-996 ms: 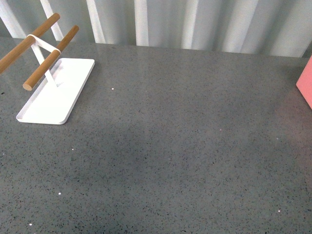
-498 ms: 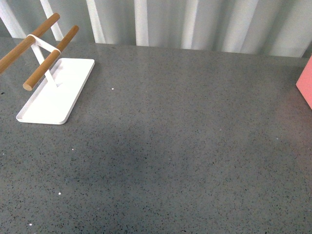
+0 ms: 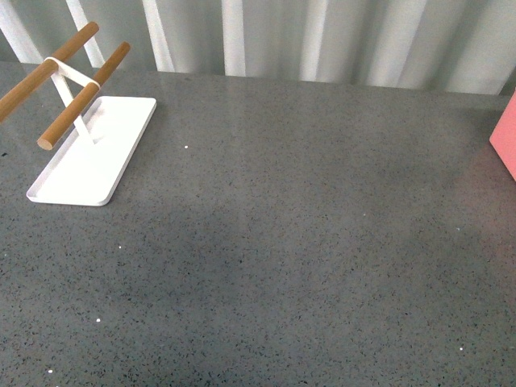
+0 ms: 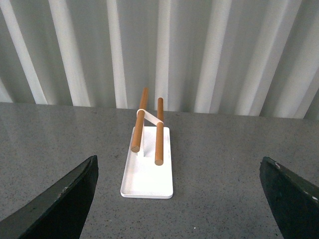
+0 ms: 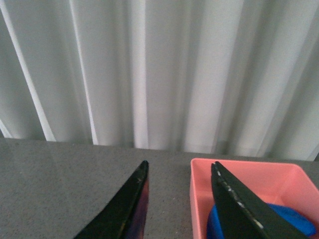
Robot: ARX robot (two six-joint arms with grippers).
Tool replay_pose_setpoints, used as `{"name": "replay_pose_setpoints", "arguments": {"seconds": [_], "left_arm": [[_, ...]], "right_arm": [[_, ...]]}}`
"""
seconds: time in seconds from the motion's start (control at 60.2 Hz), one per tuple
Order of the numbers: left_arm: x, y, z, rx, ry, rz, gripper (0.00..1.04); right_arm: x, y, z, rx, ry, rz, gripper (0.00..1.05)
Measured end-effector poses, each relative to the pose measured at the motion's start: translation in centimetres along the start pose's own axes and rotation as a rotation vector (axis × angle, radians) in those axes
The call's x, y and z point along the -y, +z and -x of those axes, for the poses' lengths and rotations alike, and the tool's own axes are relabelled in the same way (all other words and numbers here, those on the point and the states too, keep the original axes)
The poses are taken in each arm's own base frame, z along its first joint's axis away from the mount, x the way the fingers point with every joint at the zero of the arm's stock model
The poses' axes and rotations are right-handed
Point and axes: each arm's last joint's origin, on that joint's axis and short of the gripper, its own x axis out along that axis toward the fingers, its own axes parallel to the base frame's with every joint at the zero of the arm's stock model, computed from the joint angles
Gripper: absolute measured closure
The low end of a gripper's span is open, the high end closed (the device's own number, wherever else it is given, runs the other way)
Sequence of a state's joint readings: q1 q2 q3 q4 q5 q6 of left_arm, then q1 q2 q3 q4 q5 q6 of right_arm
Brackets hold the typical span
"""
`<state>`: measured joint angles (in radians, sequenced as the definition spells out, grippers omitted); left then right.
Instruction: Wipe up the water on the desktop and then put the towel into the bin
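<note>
The towel (image 5: 291,219) lies in the bin (image 5: 279,174); right gripper (image 5: 182,209) apparently parted, left gripper (image 4: 177,199) spread wide

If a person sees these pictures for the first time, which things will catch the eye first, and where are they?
Most striking is the flat white tray with two wooden rods, standing on the far left of the speckled dark grey desktop. At the right edge, a corner of the salmon-pink bin shows. In the right wrist view, the bright blue fluffy towel lies inside that bin, just beyond the open right gripper.
</note>
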<state>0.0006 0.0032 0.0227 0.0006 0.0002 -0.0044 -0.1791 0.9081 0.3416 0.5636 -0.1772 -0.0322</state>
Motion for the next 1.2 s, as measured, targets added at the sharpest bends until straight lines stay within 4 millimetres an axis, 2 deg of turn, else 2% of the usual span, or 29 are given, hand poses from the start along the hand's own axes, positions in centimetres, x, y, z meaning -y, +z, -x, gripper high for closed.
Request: {"name": "replay_pose_setpoints", "arguments": {"seconds": [0.183, 0.448, 0.896, 1.195], "left_arm": [[0.0, 0.0, 0.0, 0.0, 0.0, 0.0, 0.07], [0.0, 0.0, 0.0, 0.0, -0.001, 0.0, 0.07], [0.0, 0.0, 0.0, 0.0, 0.0, 0.0, 0.07], [0.0, 0.0, 0.0, 0.0, 0.0, 0.0, 0.07]], "right_arm": [[-1.1, -2.1, 1.9, -0.009, 0.001, -0.012, 1.02], [-3.0, -4.2, 4.5, -0.004, 0.011, -0.014, 1.02], [-3.1, -5.7, 6.5, 0.002, 0.006, -0.015, 1.02], [-3.1, -5.5, 7.4, 0.029, 0.005, -0.015, 1.02]]}}
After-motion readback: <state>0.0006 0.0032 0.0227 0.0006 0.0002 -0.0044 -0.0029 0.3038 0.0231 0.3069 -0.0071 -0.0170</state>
